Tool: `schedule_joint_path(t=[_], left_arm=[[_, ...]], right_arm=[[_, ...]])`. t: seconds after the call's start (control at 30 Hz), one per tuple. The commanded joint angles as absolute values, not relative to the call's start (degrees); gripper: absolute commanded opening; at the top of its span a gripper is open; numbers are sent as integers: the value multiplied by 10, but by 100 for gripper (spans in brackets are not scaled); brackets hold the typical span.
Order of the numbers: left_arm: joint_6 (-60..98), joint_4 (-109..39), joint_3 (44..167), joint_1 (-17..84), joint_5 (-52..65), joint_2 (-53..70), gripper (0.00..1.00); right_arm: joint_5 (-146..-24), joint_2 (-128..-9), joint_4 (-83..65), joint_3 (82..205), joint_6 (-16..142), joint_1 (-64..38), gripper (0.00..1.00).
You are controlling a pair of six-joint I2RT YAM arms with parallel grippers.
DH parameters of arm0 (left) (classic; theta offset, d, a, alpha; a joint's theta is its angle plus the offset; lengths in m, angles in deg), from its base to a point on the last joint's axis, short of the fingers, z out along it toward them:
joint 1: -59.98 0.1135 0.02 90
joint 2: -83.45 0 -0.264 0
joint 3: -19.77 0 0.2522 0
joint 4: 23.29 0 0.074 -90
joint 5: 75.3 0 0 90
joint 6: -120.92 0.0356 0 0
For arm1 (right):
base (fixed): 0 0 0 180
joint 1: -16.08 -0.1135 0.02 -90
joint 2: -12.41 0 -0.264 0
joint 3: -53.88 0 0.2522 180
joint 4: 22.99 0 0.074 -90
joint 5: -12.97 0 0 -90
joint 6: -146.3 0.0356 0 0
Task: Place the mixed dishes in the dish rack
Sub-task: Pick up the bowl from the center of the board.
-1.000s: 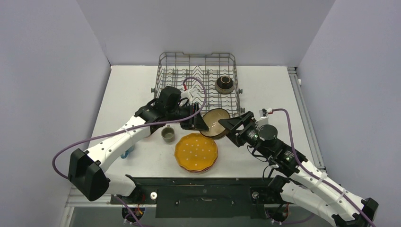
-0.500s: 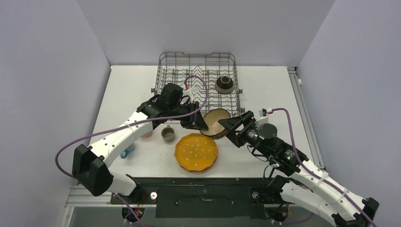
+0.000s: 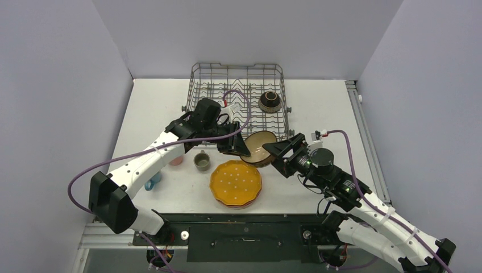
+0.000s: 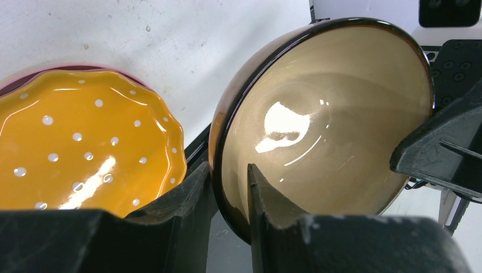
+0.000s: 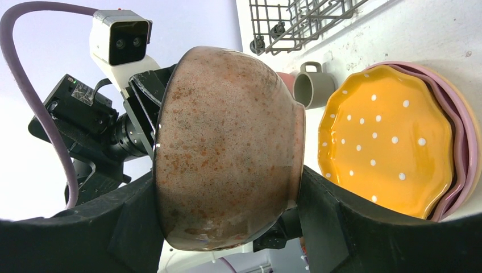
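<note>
Right end effector (image 5: 227,176) clamps the terracotta bowl (image 4: 324,125); left end effector (image 4: 228,170) straddles its rim (pinch uncertain).

From above, the left arm (image 3: 142,165) covers most of the blue mug (image 3: 152,183) and part of the pink cup (image 3: 177,161). In the right wrist view, the brown bowl (image 5: 227,148) hides most of that cup, the orange plate (image 5: 386,142) hides all but the pink plates' (image 5: 463,136) rims, and the top edge cuts off the dish rack (image 5: 295,20).

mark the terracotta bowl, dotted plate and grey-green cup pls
terracotta bowl (image 5: 227,148): right wrist view, on its speckled outer wall.
dotted plate (image 3: 236,183): top external view, centre of its face.
grey-green cup (image 3: 202,161): top external view, on its open mouth.
</note>
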State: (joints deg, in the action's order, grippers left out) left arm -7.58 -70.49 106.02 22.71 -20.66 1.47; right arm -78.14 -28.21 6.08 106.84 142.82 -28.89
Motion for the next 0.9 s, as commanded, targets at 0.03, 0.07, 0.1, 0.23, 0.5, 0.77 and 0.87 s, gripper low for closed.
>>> schedule_joint_path(t=[0.03, 0.07, 0.1, 0.23, 0.5, 0.77, 0.87], left_arm=[[-46, -663, 1109, 222, -278, 20, 0], [-46, -664, 1109, 222, -281, 21, 0], [-45, -664, 1109, 222, -282, 21, 0], [-44, -666, 1108, 222, -284, 21, 0], [-44, -666, 1111, 222, -285, 21, 0], [-46, -664, 1110, 222, -285, 19, 0], [-44, -666, 1111, 222, -286, 19, 0]], right_arm=[[-820, -274, 16, 1119, 1460, -287, 0], [-823, -278, 21, 1121, 1453, -287, 0], [-835, -280, 23, 1124, 1450, -286, 0], [-859, -296, 38, 1131, 1434, -286, 0], [-861, -293, 71, 1143, 1412, -287, 9], [-858, -295, 94, 1155, 1403, -287, 26], [-858, -299, 103, 1164, 1397, -288, 30]])
